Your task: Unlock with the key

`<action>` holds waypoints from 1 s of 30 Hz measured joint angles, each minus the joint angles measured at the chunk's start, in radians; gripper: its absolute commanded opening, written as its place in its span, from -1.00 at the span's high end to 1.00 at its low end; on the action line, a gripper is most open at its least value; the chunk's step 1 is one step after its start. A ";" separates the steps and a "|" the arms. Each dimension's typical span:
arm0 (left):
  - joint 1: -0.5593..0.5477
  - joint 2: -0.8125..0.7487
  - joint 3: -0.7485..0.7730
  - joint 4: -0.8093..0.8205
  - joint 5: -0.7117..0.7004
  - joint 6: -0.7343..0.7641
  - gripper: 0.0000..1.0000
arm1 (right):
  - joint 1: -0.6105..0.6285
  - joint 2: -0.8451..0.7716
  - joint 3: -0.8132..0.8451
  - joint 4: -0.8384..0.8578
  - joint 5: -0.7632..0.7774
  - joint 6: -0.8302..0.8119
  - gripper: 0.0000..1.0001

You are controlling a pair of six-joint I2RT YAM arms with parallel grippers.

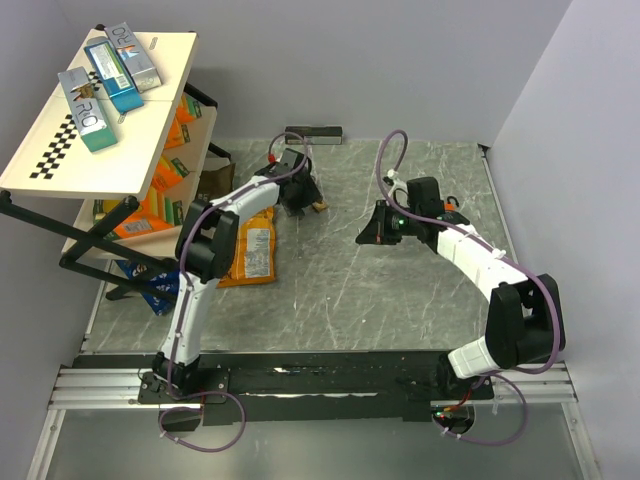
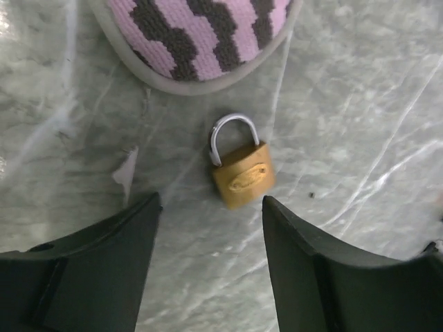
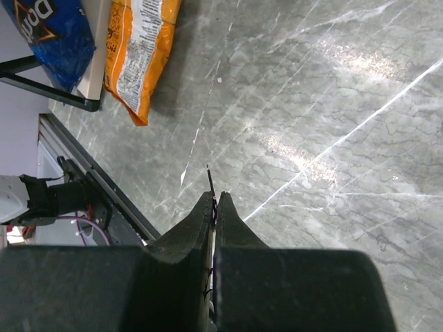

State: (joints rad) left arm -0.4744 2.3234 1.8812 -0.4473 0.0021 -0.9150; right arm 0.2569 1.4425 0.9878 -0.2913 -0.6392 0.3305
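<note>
Grey marbled counter fills the space between pale walls, with a shelf rack standing at its left edge and an orange snack bag lying flat just right of the rack. The left gripper hangs low over the far middle of the counter, its fingers spread wide and holding nothing. The brass padlock lies flat on the counter just beyond the gap between them, touching neither finger. A pink patterned item lies just past the padlock. The right gripper hovers to the right of the padlock, well apart from it, fingers pinched together. The key is clamped between them, with only a thin dark tip poking out past the fingertips.
</note>
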 measured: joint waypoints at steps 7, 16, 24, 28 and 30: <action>-0.009 0.056 0.084 -0.024 -0.018 -0.004 -0.24 | -0.014 -0.002 0.000 0.009 -0.009 -0.002 1.00; -0.014 0.108 0.136 0.068 -0.014 0.090 -0.25 | -0.027 -0.041 -0.002 0.018 -0.016 -0.002 1.00; -0.031 0.129 0.136 0.171 0.005 0.229 -0.31 | -0.032 -0.047 -0.014 0.029 -0.024 -0.002 1.00; -0.045 0.129 0.139 0.161 -0.030 0.300 -0.41 | -0.032 -0.047 -0.014 0.029 -0.024 -0.002 1.00; -0.058 0.128 0.148 0.134 -0.072 0.350 -0.44 | -0.032 -0.047 -0.014 0.030 -0.024 -0.002 1.00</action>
State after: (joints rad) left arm -0.5320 2.4516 2.0289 -0.3130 -0.0700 -0.5652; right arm 0.2245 1.3952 0.9737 -0.2615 -0.6632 0.3290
